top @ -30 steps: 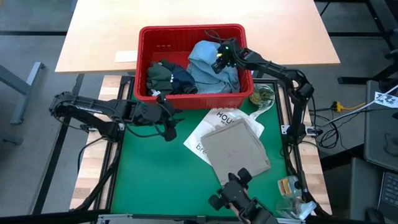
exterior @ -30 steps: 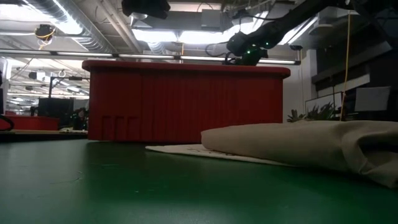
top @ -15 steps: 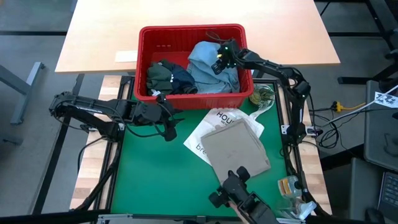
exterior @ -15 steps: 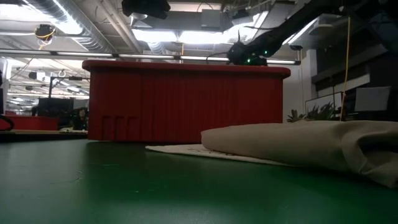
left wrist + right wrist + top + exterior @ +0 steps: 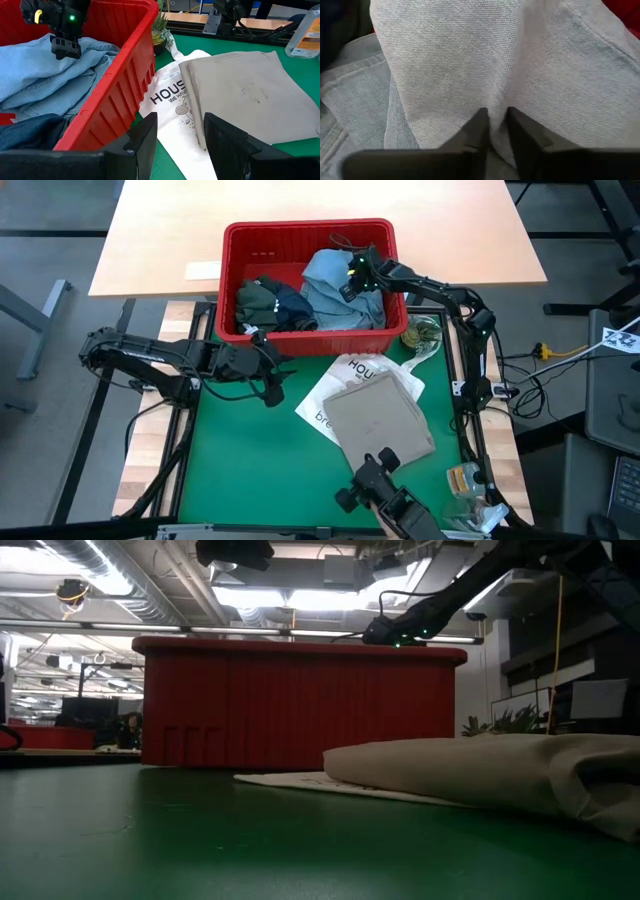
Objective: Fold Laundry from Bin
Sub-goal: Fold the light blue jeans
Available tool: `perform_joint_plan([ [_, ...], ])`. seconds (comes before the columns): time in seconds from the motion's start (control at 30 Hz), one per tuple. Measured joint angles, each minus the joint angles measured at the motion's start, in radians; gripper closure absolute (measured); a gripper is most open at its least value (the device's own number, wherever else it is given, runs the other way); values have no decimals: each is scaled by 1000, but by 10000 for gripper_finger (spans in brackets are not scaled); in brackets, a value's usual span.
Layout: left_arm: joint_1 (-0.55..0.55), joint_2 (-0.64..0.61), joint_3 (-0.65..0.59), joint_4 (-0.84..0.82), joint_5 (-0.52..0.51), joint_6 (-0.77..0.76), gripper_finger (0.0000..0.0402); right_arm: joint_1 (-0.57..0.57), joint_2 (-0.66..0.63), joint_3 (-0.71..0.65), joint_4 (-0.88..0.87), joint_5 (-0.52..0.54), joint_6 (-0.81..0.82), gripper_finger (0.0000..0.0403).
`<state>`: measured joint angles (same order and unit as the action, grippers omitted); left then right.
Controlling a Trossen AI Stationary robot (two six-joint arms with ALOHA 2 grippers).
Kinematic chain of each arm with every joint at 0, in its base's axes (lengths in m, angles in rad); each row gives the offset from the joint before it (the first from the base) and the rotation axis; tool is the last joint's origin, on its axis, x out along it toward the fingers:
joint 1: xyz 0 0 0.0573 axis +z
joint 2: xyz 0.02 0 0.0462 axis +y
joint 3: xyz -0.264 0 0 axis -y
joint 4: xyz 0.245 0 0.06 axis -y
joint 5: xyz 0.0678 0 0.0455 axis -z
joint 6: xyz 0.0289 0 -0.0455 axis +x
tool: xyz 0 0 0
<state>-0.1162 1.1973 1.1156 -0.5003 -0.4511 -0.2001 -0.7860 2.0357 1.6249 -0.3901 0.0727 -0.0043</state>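
From the low camera I cannot see into the bin (image 5: 300, 705) at all; its red wall fills the middle of the frame and hides the laundry, and only a dark arm with a green light shows above the rim at upper right. In the overhead frame the right claw (image 5: 352, 277) sits inside the bin, upper centre, down on the light blue shirt (image 5: 340, 295); its own camera shows nothing but pale blue cloth, with the two fingers drawn close together and a fold of that cloth pinched between them. How much fabric it has, I cannot tell. The dark olive-green garment (image 5: 260, 300) and a navy piece (image 5: 293, 308) lie in the bin's left half, partly tucked under each other, so their shapes are hard to read. The left claw (image 5: 268, 383) hangs just below the bin's near wall at centre left, fingers apart and empty; through its camera I see the bin's corner, the blue shirt inside, and the other arm's wrist above it. On the green tabletop (image 5: 240, 460) the beige garment (image 5: 380, 420) lies folded flat on the white tote bag (image 5: 335, 395), which covers most of the bag's lettering. A black jointed device like a gripper reaches in at the bottom edge of the overhead frame. Behind the bin is a pale wooden table (image 5: 320, 205); the low view shows ceiling lights, ducts and dim benches beyond.
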Motion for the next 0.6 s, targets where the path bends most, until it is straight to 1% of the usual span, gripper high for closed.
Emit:
perform_joint_plan([
  [0.07, 0, 0, 0, 0, 0, 0, 246, 0, 0, 0, 2, 0, 0, 376],
  [0.13, 0, 0, 0, 0, 0, 0, 246, 0, 0, 0, 7, 2, 0, 394],
  [0.3, 0, 0, 0, 0, 0, 0, 246, 0, 0, -2, 25, 2, 1, 374],
  [0.37, 0, 0, 0, 0, 0, 0, 246, 0, 0, -2, 27, 2, 1, 377],
  [0.5, 0, 0, 0, 0, 0, 0, 246, 0, 0, -2, 27, 2, 1, 397],
  [0.6, 0, 0, 0, 0, 0, 0, 246, 0, -8, -2, 27, -3, 1, 392],
])
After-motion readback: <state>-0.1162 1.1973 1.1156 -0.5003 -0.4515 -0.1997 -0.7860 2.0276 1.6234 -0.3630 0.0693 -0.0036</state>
